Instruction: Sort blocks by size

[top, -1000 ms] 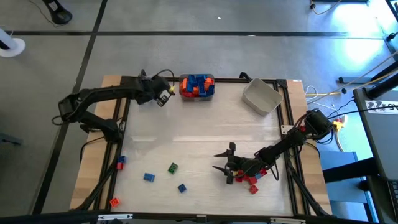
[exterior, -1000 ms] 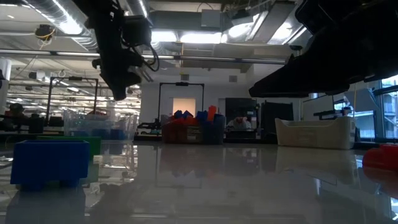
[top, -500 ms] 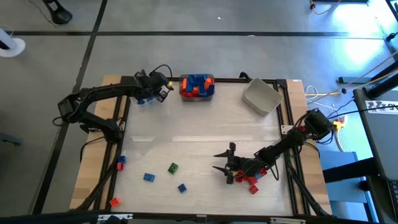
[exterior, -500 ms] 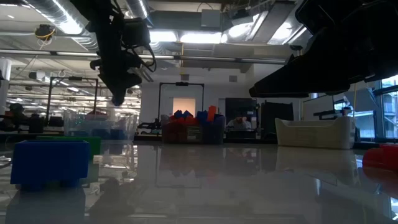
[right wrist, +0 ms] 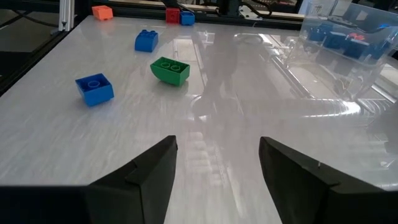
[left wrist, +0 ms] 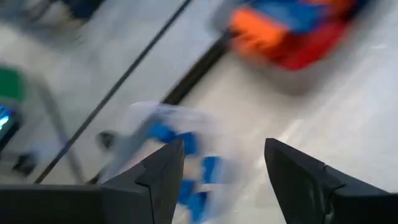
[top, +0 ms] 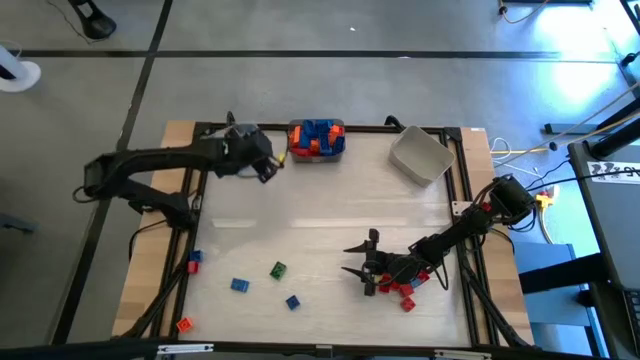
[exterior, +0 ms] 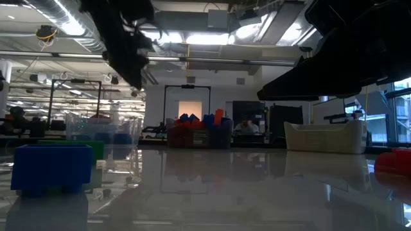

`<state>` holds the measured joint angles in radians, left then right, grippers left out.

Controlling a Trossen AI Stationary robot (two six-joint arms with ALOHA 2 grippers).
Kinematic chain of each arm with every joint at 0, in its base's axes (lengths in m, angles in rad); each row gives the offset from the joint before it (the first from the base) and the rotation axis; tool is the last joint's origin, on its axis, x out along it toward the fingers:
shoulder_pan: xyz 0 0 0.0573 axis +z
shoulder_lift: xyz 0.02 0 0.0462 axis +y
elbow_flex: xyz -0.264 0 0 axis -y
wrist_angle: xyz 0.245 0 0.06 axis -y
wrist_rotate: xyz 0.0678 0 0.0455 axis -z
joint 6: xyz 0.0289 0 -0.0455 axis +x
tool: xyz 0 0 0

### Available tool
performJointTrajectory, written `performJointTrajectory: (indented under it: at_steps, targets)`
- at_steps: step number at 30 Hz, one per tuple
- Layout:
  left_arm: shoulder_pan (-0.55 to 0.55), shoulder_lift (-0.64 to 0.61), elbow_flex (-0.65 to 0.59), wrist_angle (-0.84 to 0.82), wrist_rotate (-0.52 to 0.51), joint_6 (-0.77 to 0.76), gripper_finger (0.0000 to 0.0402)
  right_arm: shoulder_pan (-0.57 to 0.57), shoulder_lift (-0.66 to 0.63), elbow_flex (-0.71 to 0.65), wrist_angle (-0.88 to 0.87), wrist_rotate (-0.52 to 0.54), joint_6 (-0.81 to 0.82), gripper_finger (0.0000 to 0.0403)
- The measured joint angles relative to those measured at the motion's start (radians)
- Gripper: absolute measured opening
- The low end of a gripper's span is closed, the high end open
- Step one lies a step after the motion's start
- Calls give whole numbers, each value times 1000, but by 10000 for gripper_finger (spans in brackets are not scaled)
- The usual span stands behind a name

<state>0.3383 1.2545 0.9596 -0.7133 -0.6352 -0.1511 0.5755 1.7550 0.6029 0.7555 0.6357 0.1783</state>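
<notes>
Blocks lie in several lots in the high view: a heaped bin [top: 317, 139] of blue and orange ones at the far edge, a red cluster [top: 404, 291] just beside the right gripper [top: 362, 258], and loose ones toward the near left, among them a green block [top: 278, 269] and a blue block [top: 292, 301]. Your left gripper [top: 262, 165] hangs near the heaped bin, well apart from the loose ones; the right is much nearer them.

Low view: a large blue block [exterior: 52, 168] sits close on the table, and both arms show only as dark shapes overhead.

Left wrist view: fingers [left wrist: 165, 177] spread, nothing between them, blue blocks in a clear bin [left wrist: 180, 155] below.

Right wrist view: fingers [right wrist: 146, 171] apart and empty; the green block [right wrist: 169, 70] lies ahead, its long side roughly across your approach.
</notes>
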Motion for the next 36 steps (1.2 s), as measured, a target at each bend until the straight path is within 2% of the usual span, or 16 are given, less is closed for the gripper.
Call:
performJointTrajectory:
  at_steps: [4, 13, 21, 26, 36]
  targets:
    - [-140, -18, 0, 0, 78, -15, 210, 0, 0, 0, 0, 0, 0, 230]
    - [-467, -16, 0, 4, 150, -87, 210, 0, 0, 0, 1, 0, 0, 230]
    - [-721, 35, 1, 145, 173, -133, 210, 0, 0, 0, 2, 0, 0, 230]
    - [-815, 120, 1, 238, 207, -135, 210, 0, 0, 0, 3, 0, 0, 230]
    - [-911, 324, 1, 465, 369, -151, 210, 0, 0, 0, 3, 0, 0, 230]
